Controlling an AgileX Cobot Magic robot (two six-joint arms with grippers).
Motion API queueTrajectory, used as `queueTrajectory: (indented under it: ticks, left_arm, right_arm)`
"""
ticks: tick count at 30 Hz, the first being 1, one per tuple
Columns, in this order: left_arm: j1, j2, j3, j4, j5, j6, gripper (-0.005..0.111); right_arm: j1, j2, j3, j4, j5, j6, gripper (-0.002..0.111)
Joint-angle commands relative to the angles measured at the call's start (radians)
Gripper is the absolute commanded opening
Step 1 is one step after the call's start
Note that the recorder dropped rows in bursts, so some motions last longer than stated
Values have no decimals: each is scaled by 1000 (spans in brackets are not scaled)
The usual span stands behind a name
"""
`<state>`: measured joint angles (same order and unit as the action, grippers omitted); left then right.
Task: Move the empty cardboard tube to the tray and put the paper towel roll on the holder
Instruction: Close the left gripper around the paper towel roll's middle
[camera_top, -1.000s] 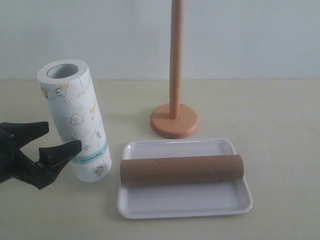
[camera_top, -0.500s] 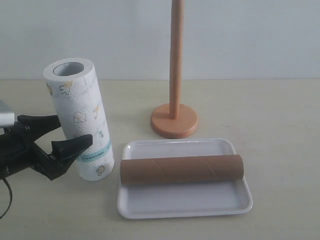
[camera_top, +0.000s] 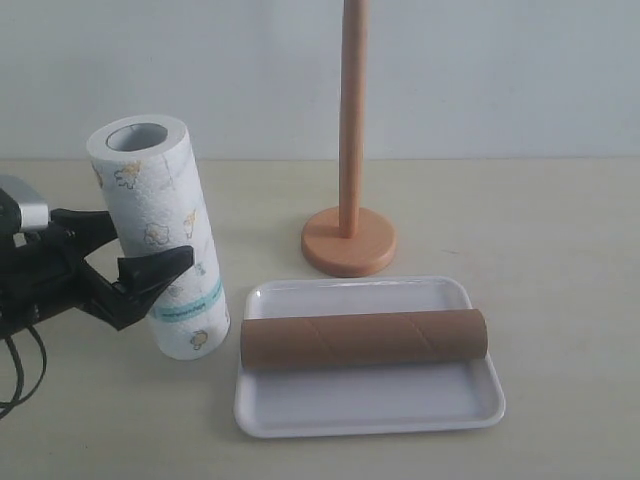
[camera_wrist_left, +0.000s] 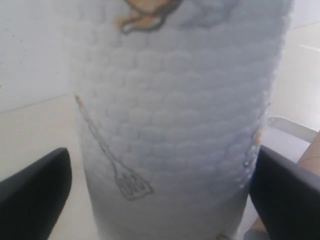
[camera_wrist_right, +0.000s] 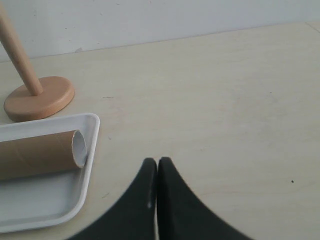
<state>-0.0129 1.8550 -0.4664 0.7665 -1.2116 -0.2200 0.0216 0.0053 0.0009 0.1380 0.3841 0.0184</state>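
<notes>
the empty cardboard tube (camera_top: 363, 338) already lies across the tray (camera_top: 370, 425) nearest the camera, while the right gripper (camera_wrist_right: 157, 167) waits with its tips pressed together; at the tray's 9 o'clock the left gripper (camera_top: 150, 245) straddles the leaning paper towel roll (camera_top: 150, 170), jaws apart, and the holder (camera_top: 348, 245) stands behind at 12 o'clock. if one side lands first, the soft tilted roll could topple or squash. a second ago this gripper sat lower and outside the roll, which leaned further.

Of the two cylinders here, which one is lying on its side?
The brown cardboard tube, lying lengthwise across the white tray; the printed paper towel roll stands on end, slightly tilted.
</notes>
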Motion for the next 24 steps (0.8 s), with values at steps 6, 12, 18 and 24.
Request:
queueTrajectory:
  ticks: [6, 12, 18, 24]
  left_arm:
    - [1, 58, -37, 38, -9, -14, 87]
    - [1, 60, -47, 38, -9, -36, 87]
    - [1, 62, -62, 34, -9, -54, 87]
    - [1, 77, -96, 38, -9, -64, 86]
  right_arm:
    - [-2, -5, -1, -10, -9, 1, 0]
    - [-2, -5, -1, -10, -9, 3, 0]
    - [-2, -5, -1, -10, -9, 3, 0]
    - [-2, -5, -1, -10, -9, 3, 0]
